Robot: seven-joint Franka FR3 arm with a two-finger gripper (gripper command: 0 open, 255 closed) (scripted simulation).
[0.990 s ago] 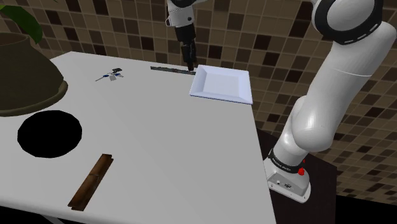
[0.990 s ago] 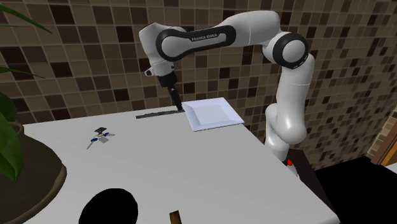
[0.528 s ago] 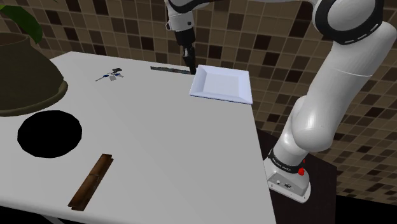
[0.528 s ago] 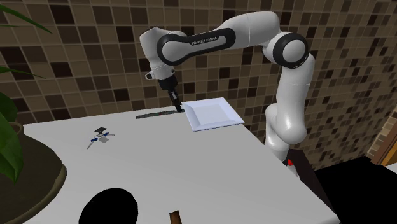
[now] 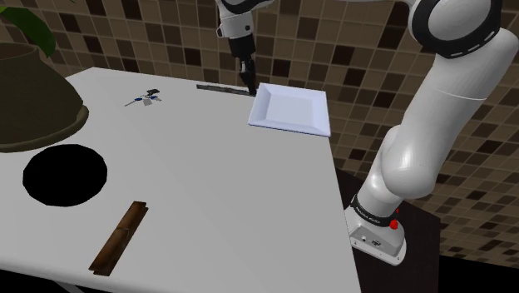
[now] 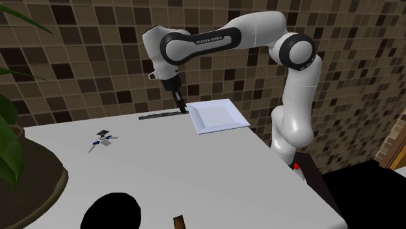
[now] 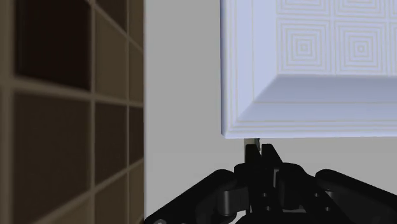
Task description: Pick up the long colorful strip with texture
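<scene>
White table (image 5: 208, 183) spreads under me, and my arm (image 5: 432, 125) climbs from the stand (image 5: 378, 237) at the shoulder view's lower right. It bends high over the tabletop and drops its wrist at the far edge, close to the brown tiled wall (image 5: 349, 58), with the hand pointing almost straight down and leaning a little. A square white plate (image 5: 291, 110) lies just beside my reach; in the wrist view its raised corner (image 7: 305, 63) sits right past my fingertips. The strip (image 5: 218, 87) looks dark grey here and lies flat and thin near the table's far edge. Its long axis runs along that edge, from the shoulder view's left toward the plate's far corner, and the second exterior view shows the same line (image 6: 159, 116). My gripper (image 5: 247, 83) stands on the plate-side end of it (image 6: 183, 107). My fingers (image 7: 270, 156) are drawn very narrow, almost meeting, and pinch a pale sliver of the strip's end (image 7: 254, 147) between them
</scene>
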